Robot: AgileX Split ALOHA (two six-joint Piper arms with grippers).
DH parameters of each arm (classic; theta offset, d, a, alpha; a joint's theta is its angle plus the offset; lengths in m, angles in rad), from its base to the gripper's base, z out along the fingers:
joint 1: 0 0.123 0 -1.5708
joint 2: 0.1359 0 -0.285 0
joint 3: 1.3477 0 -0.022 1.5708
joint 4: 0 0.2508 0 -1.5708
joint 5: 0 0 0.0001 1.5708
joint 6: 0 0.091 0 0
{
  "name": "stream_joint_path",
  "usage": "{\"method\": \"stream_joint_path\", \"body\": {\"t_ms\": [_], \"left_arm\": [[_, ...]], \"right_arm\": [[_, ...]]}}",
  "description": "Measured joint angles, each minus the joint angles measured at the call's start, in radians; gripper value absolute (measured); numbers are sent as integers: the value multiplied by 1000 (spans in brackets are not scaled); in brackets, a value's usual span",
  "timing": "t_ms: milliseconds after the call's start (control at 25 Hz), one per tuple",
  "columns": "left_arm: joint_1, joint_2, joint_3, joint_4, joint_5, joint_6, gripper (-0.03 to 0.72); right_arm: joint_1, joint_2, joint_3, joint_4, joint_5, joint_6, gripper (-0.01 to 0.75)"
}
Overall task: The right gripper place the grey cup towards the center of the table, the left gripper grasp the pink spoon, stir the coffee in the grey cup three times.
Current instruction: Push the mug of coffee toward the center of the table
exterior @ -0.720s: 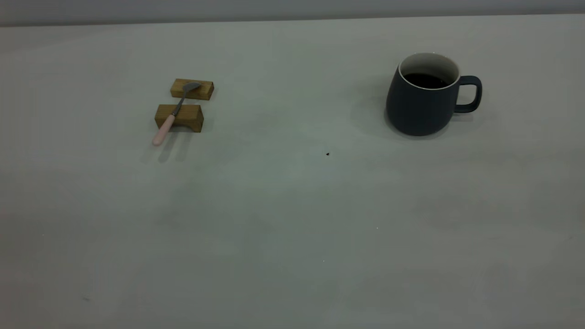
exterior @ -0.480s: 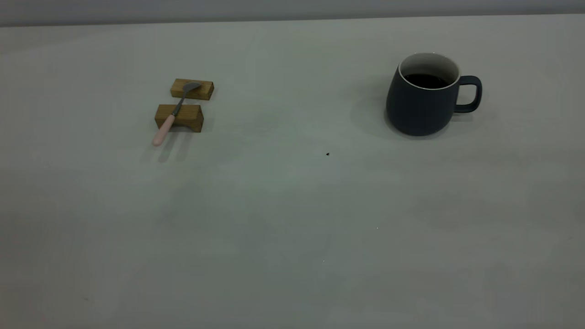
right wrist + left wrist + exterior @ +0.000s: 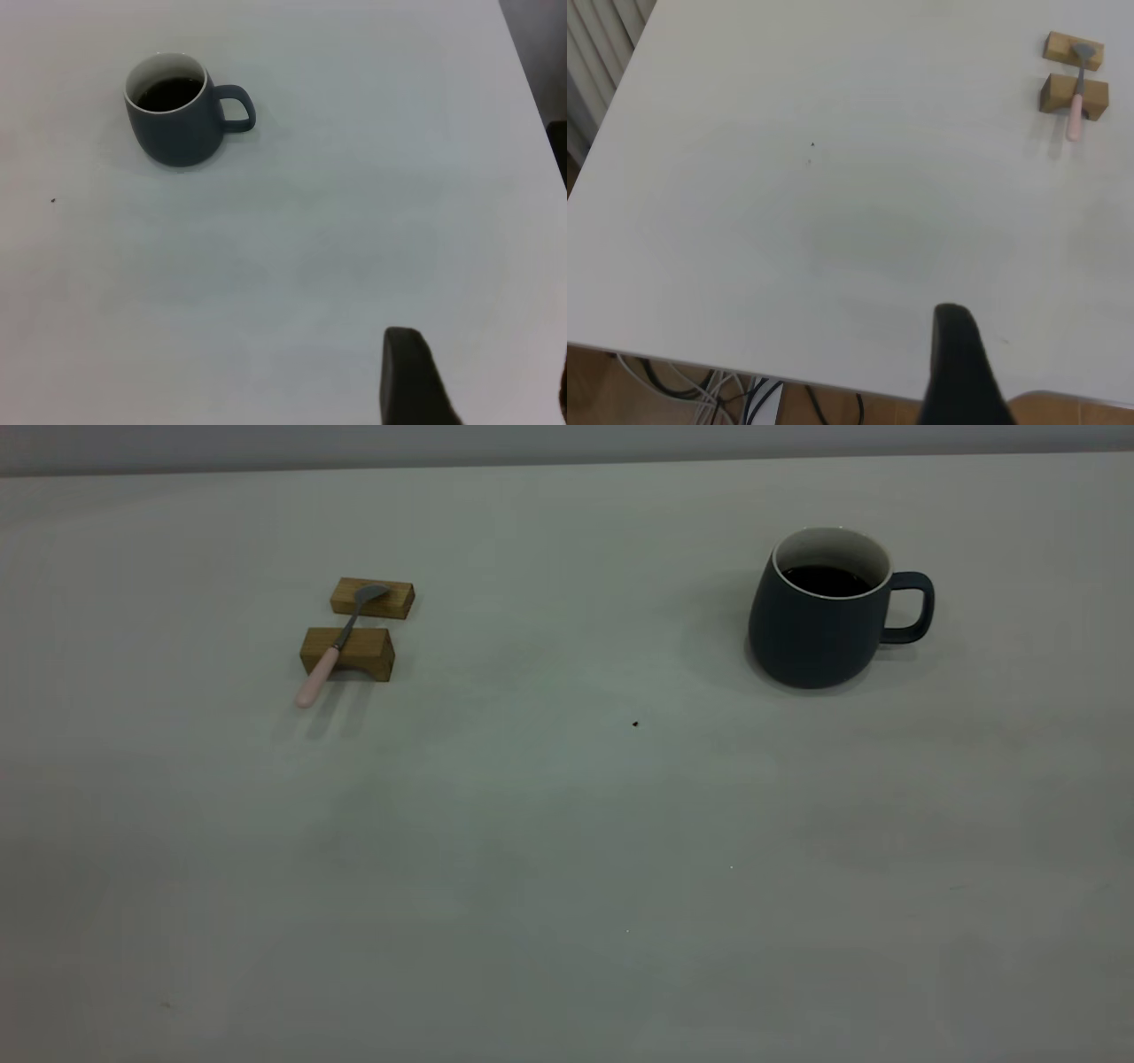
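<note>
Only a dark sliver of the left gripper (image 3: 957, 372) shows at the edge of its own wrist view, and it is open. The right gripper (image 3: 409, 376) shows likewise and is not clenched, though how far it is open cannot be told. Neither holds anything, and both hang well apart from the grey cup (image 3: 819, 615); neither appears in the exterior view.

The cup stands upright on the table (image 3: 567, 868) with its handle turned away from the pink spoon (image 3: 330, 651), and the coffee (image 3: 826, 581) lies dark and level inside it. The spoon is well apart from the cup, resting across two wooden blocks (image 3: 347, 654) (bowl on the farther block, pink handle jutting past the nearer one). A tiny dark speck (image 3: 635, 724) lies between cup and spoon, nearer the cup.

Over the last moment nothing on the table has shifted: cup, spoon and blocks sit exactly as they did. So the task has, by my reading, not begun, and carrying the cup towards the centre comes first.
</note>
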Motion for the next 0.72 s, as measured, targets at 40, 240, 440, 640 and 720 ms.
{"method": "stream_joint_path", "body": {"t_ms": [40,240,440,640,720], "left_arm": [[0,0,0,0,0,0,544],[0,0,0,0,0,0,544],[0,0,0,0,0,0,544],[0,0,0,0,0,0,544],[0,0,0,0,0,0,544]], "right_arm": [[0,0,0,0,0,0,438],[0,0,0,0,0,0,438],[0,0,0,0,0,0,438],[0,0,0,12,0,0,438],[0,0,0,22,0,0,438]]}}
